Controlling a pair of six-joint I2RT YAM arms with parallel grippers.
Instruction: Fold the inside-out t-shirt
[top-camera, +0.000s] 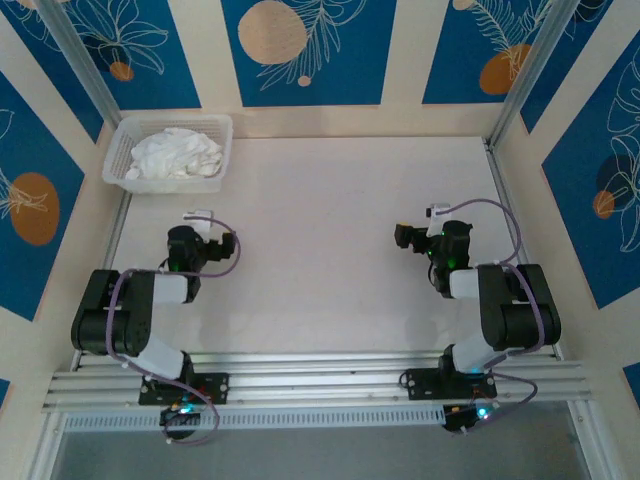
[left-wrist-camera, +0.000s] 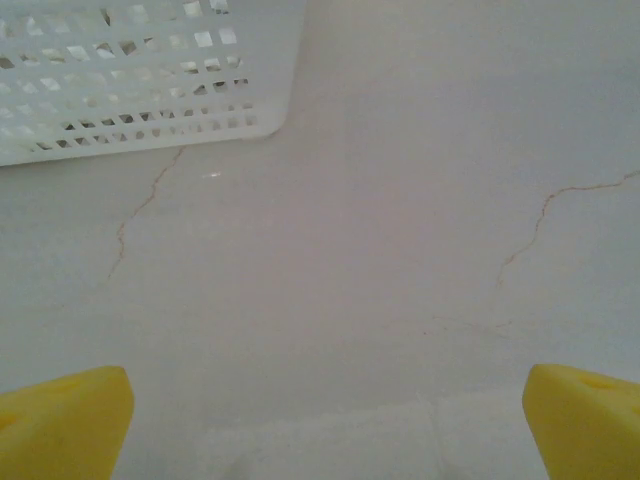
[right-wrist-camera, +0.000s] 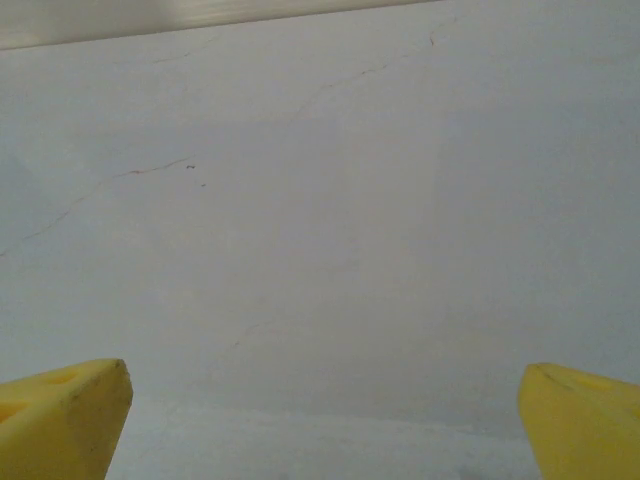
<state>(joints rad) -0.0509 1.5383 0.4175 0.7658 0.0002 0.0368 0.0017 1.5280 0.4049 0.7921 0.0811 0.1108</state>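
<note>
Hovering low, elbows folded back | left claw (left-wrist-camera: 320, 425) wide | right claw (right-wrist-camera: 320, 420) wide | t-shirt (top-camera: 178, 155) crumpled in basket (top-camera: 170, 119)

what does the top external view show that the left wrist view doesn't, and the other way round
Top external: the t-shirt bunched inside the basket at the far left corner, and the right arm.
Left wrist: the left gripper up close, open, its yellow fingertips wide apart with nothing between them, and thin cracks in the surface.
Both: the white mesh basket and the pale table.
</note>
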